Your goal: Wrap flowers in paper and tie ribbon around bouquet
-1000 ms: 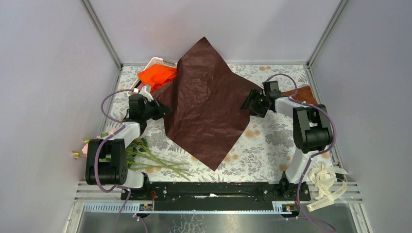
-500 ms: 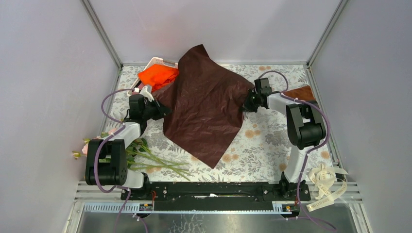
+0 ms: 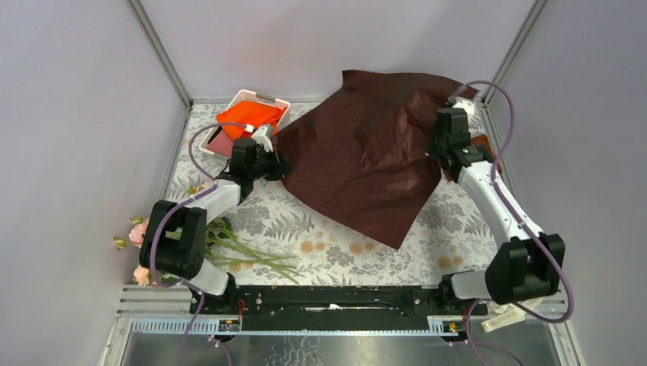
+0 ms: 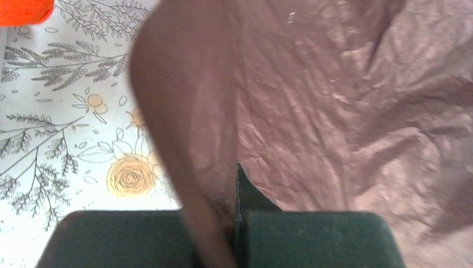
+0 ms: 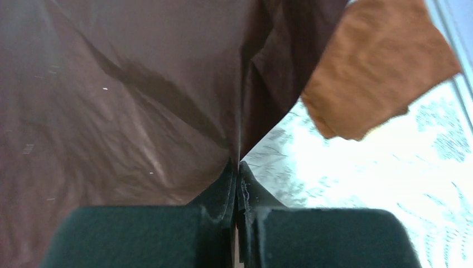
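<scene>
Top view: paper (image 3: 366, 164) spread across upper centre of table (image 3: 320, 236), slung between both arms, one corner pointing toward frame bottom. Left gripper (image 3: 281, 168) clamped on its left corner, mid-left. Right gripper (image 3: 444, 141) clamped on its right edge, upper right. Flowers (image 3: 229, 248) lie lower left beside left arm base. Bit of ribbon (image 3: 496, 322) shows lower right. Orange cloth (image 3: 248, 118) in tray (image 3: 267, 97), upper left.

Left wrist: left gripper (image 4: 237, 223) pinches fold of paper (image 4: 334, 111); sheet fills right, table (image 4: 67, 111) at left.

Right wrist: right gripper (image 5: 239, 212) pinches edge of paper (image 5: 111, 84); brown cloth (image 5: 379, 67) upper right.
</scene>
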`<action>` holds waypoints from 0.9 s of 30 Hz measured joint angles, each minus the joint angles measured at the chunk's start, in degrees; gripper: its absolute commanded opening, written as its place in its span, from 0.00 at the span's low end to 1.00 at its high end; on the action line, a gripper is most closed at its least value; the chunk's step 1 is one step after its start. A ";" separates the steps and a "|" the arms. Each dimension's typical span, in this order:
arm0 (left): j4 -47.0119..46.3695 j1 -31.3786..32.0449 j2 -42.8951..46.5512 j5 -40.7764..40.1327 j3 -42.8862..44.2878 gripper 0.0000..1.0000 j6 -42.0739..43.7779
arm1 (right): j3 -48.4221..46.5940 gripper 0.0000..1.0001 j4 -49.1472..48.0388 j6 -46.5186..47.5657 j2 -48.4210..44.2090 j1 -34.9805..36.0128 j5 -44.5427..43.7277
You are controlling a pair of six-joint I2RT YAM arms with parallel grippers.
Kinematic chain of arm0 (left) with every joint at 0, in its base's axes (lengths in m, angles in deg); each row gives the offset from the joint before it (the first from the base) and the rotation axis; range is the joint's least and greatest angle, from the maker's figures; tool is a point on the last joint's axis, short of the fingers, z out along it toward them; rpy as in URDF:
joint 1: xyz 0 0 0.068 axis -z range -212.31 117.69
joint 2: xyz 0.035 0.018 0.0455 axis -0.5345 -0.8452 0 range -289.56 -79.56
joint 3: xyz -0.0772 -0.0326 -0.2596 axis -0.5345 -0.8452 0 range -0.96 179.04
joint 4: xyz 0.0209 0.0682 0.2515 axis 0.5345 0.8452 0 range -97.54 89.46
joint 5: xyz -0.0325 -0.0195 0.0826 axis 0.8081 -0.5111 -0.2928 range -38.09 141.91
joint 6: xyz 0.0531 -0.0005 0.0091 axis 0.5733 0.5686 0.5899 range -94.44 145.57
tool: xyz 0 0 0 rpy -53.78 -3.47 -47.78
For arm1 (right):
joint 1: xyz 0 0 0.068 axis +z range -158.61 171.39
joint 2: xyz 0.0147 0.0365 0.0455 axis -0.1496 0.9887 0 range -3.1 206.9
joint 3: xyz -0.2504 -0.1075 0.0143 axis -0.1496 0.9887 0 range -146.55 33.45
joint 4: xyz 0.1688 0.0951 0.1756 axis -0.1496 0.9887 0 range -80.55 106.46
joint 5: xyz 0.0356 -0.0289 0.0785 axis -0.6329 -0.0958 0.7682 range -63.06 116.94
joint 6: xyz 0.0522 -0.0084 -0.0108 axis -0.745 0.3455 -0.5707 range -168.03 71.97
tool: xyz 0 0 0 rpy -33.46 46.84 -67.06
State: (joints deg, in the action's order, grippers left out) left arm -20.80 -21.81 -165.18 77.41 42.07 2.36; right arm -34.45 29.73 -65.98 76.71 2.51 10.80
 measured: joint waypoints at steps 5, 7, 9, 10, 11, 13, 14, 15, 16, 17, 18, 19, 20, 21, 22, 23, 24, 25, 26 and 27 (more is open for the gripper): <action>-0.02 0.79 -6.84 -2.10 4.17 0.00 0.33 | 6.34 0.00 0.15 -0.26 -1.25 -4.68 -1.38; 0.04 1.22 -9.22 -2.80 4.74 0.00 0.85 | 8.15 0.01 0.79 -0.50 0.72 -5.66 -1.36; 0.26 1.92 -10.62 -3.74 4.81 0.19 1.49 | 8.98 0.08 1.55 -0.70 2.82 -5.95 -1.33; 0.42 2.23 -11.02 -4.22 4.81 0.27 1.90 | 9.14 0.15 1.73 -0.83 3.50 -5.97 -1.33; 0.46 2.38 -11.19 -4.57 4.81 0.37 2.47 | 9.29 0.29 1.77 -1.03 3.89 -6.01 -1.33; 0.55 2.49 -11.21 -5.60 4.87 0.55 3.54 | 9.51 0.56 1.75 -1.49 4.00 -6.03 -1.40; 0.66 2.47 -11.21 -6.32 5.07 0.61 4.07 | 9.57 0.63 1.70 -1.70 3.96 -6.03 -1.46; 0.72 2.47 -11.21 -6.95 5.40 0.65 4.74 | 9.64 0.69 1.70 -1.73 3.96 -6.03 -1.66; 1.09 2.47 -11.17 -7.58 5.81 0.69 5.57 | 9.70 0.72 1.79 -1.66 3.96 -6.03 -1.99; 1.53 2.47 -11.04 -8.20 6.29 0.72 6.43 | 9.70 0.75 1.92 -1.68 3.96 -6.03 -2.47; 2.58 2.47 -10.73 -8.68 7.02 0.76 7.32 | 9.70 0.77 2.01 -1.55 3.93 -6.03 -2.95; 3.87 2.47 -10.21 -9.29 7.80 0.81 8.24 | 9.70 0.78 2.29 -1.38 3.82 -6.03 -3.63; 5.07 2.47 -9.35 -9.55 8.57 0.86 9.31 | 9.66 0.78 2.86 -1.20 3.63 -6.03 -4.39; 6.80 2.47 -8.11 -10.01 9.46 0.93 10.64 | 9.60 0.78 3.50 -0.85 3.32 -6.03 -4.98; 8.39 2.47 -6.40 -10.27 10.27 0.95 12.20 | 9.44 0.78 4.04 -0.59 2.95 -6.03 -5.60; 9.86 2.47 -4.63 -10.51 10.95 0.97 13.73 | 8.90 0.78 4.96 -0.22 2.40 -6.03 -6.03; 11.56 2.47 -2.51 -10.78 11.72 0.98 15.45 | 8.26 0.76 5.46 0.13 1.77 -5.97 -6.45; 13.68 2.47 0.26 -11.21 12.63 0.98 17.49 | 7.23 0.72 5.95 0.52 0.85 -5.75 -6.58; 15.19 2.34 2.62 -11.50 13.33 0.98 19.23 | 6.45 0.69 6.03 0.94 0.00 -5.44 -6.47; 16.68 2.10 4.66 -11.58 14.03 0.98 20.59 | 5.60 0.64 5.88 1.60 -1.18 -4.70 -5.97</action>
State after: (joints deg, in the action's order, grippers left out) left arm -4.12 -19.71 -160.53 65.82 56.10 22.95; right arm -28.86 35.61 -64.39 75.53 -2.19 4.83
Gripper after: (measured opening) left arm 0.980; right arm 0.736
